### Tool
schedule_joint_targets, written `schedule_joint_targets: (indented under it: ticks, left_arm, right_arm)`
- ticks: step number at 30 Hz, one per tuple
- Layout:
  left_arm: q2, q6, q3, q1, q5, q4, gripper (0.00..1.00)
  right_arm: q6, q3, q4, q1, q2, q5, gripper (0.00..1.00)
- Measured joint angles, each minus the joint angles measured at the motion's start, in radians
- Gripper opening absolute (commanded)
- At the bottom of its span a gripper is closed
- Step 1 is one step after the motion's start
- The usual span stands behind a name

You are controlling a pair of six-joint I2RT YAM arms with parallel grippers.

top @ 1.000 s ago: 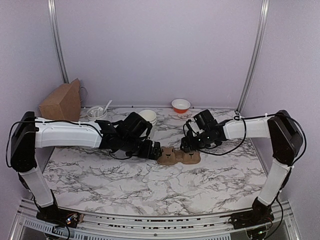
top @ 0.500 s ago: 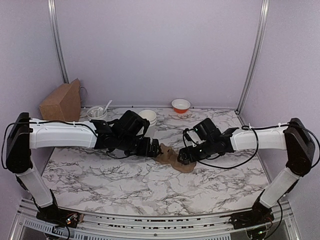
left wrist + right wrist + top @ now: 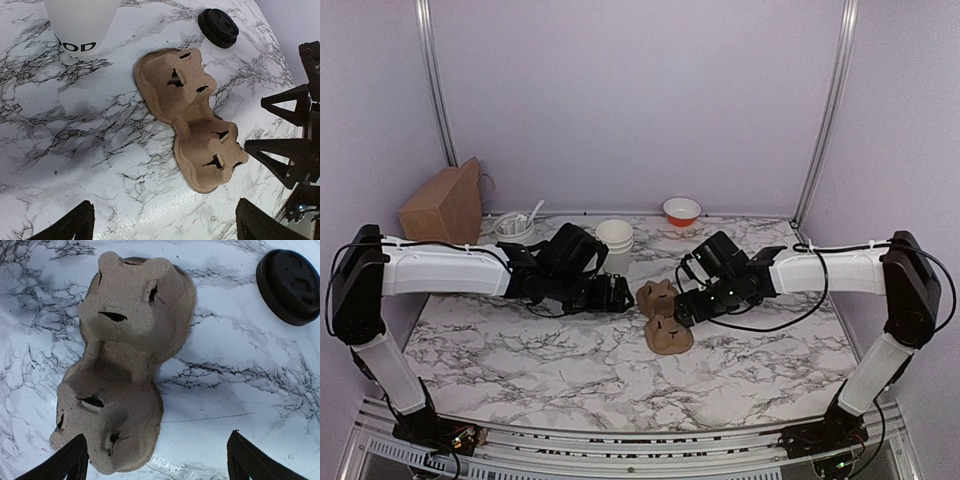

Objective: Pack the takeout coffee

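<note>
Left claw is spread as wide as it goes and grips nothing; its dark fingertips frame bare marble. Right claw is also wide apart and empty. One of its fingertips sits right at the near corner of the pulp carrier; I cannot tell whether it touches.

From above, the carrier lies near the middle of the surface, humps up, its length running from 11 o'clock to 5 o'clock. The left claw is at its 9 o'clock and the right claw at its 3 o'clock.

The stack of white paper cups stands upright and open-topped at the carrier's 11 o'clock, apart from it. In the left wrist view the black lid lies flat on the marble at the carrier's 1 o'clock, near it but not touching.

An orange-and-white bowl sits at the back edge at 12 o'clock. A canister of utensils and a brown paper bag stand towards 10 o'clock.
</note>
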Motion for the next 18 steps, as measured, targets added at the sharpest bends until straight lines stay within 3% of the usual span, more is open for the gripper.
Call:
schedule_joint_targets:
  ticks: [18]
  left_arm:
    - [-0.027,-0.056,-0.059,0.061,0.077,0.081,0.99]
  right_arm:
    - [0.177,0.162,-0.076,0.139,0.139,0.131,0.93]
